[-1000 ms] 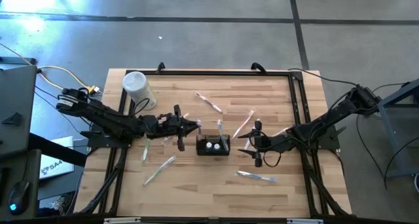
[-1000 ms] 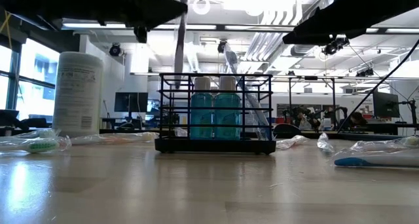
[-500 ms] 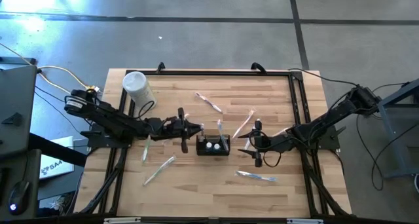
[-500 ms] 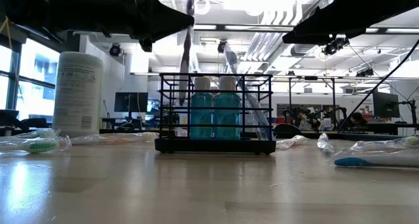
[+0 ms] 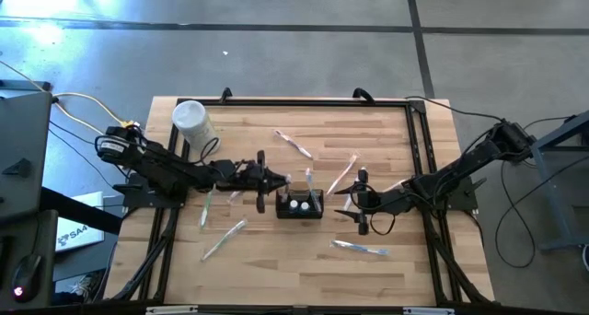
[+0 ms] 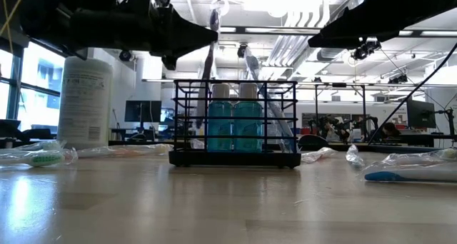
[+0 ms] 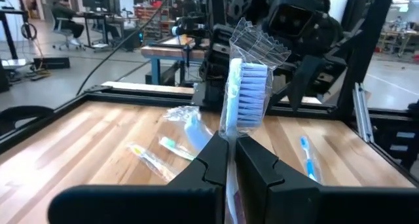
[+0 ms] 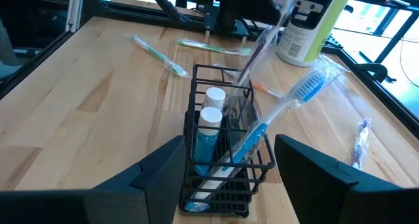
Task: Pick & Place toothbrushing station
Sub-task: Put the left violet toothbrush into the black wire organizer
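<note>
- Black wire-mesh toothbrushing station point(image 5: 300, 204) stands upright near the middle of the wooden desk point(image 5: 276, 260), well clear of every desk edge.
- Station contents: two blue bottles with white caps point(image 6: 234, 119) and one wrapped toothbrush point(image 8: 278, 116) leaning out at a tilt.
- Left tool point(image 5: 276, 180) is above the station's left side, fingers point(image 7: 213, 155) clamped together on one wrapped toothbrush held bristles-up point(image 7: 245, 96).
- Right tool point(image 5: 361, 201) waits just right of the station, fingers apart and holding nothing; the station shows between its fingers point(image 8: 157, 168) in the right wrist view.
- Loose wrapped toothbrushes on the desk in the high view: three left of the station point(image 5: 224, 239), two behind it point(image 5: 294, 144), one in front at right point(image 5: 359, 248).
- One white cylindrical container point(image 5: 193, 123) stands at the far left corner.
- Open desk surface lies in front of the station and at the far right.
- Desk top is light wood planking in a black frame; grey floor surrounds it.
- Room beyond shows windows, ceiling lights and other workbenches.
</note>
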